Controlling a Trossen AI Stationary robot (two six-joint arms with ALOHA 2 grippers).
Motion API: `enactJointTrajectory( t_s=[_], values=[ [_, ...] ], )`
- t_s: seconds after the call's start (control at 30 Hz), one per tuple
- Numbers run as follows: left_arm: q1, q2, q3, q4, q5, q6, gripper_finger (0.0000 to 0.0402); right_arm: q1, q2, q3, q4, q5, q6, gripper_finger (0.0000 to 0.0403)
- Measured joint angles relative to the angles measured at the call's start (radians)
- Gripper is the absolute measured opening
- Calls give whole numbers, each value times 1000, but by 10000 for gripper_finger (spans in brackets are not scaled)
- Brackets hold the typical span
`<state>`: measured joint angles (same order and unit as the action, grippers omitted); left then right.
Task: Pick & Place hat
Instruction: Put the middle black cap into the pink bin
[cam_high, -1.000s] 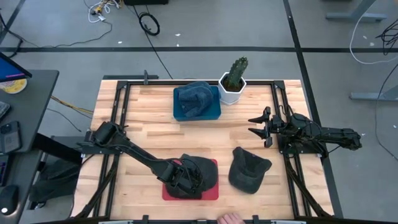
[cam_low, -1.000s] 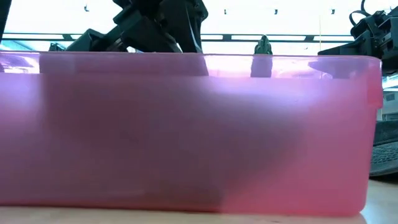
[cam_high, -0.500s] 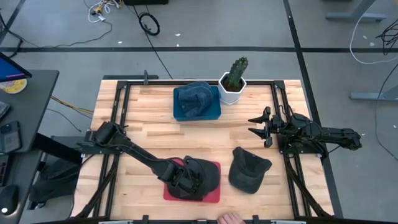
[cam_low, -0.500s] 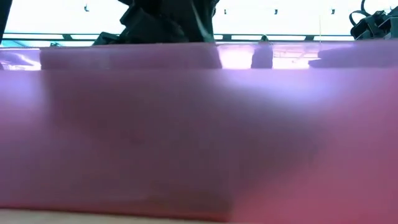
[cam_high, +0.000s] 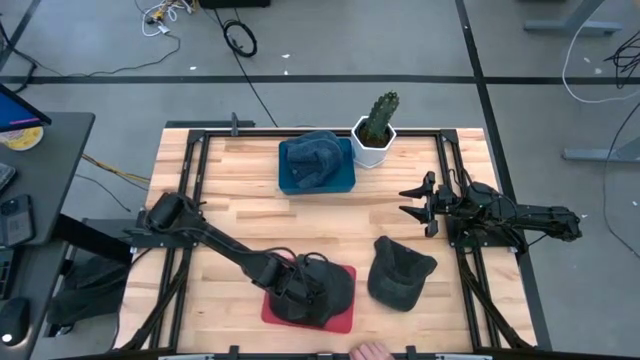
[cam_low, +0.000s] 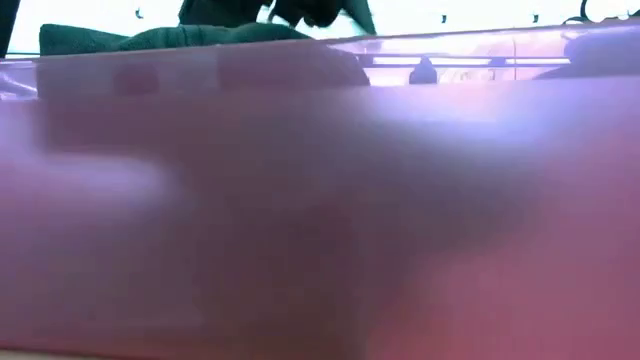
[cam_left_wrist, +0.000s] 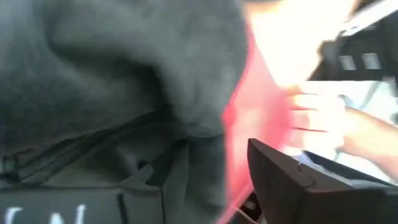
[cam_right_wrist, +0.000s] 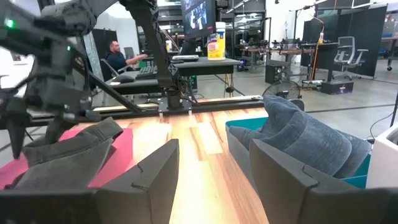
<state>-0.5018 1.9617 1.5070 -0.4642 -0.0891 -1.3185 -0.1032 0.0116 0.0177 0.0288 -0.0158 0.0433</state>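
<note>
Jaws on the left gripper: can't tell how far apart they stand. They're buried in the dark grey hat over the red bin, and the left wrist view mostly shows grey fabric pressed against the lens with one dark finger beside the red bin wall. Gripper is in contact with the hat; whether it's actually clamped isn't visible.

Right gripper jaws are half open, nothing between them. It's parked at the right edge of the table, pointing inward, well clear of everything.

Hat sits in and over the red bin at the near-centre of the table, bulging above the rim. Low view is almost filled by the bin's translucent wall, with dark fabric showing over the top edge.

Second dark hat lies on the bare wood just beside the red bin, on its right. Blue hat sits in a blue bin at the far side. Potted cactus stands just beside that bin.

A hand shows at the near table edge.
</note>
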Motion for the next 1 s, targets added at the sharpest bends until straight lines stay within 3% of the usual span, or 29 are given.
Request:
enactJointTrajectory(
  t_s=[0.23, 0.43, 0.67, 0.9, 1.0],
  values=[
    [1, -105, 1, -37, -26, 162, 185, 0, 0, 0, 0, 0, 0, 198],
    [4, -146, 2, -207, -95, 507, 178, 0, 0, 0, 0, 0, 0, 198],
    [-2, -136, 1, -376, -238, 877, 177, 0, 0, 0, 0, 0, 0, 198],
    [-37, -134, 2, -398, -409, 1101, 177, 0, 0, 0, 0, 0, 0, 198],
    [-54, -121, 1, -422, -436, 1168, 177, 0, 0, 0, 0, 0, 0, 198]
  ],
)
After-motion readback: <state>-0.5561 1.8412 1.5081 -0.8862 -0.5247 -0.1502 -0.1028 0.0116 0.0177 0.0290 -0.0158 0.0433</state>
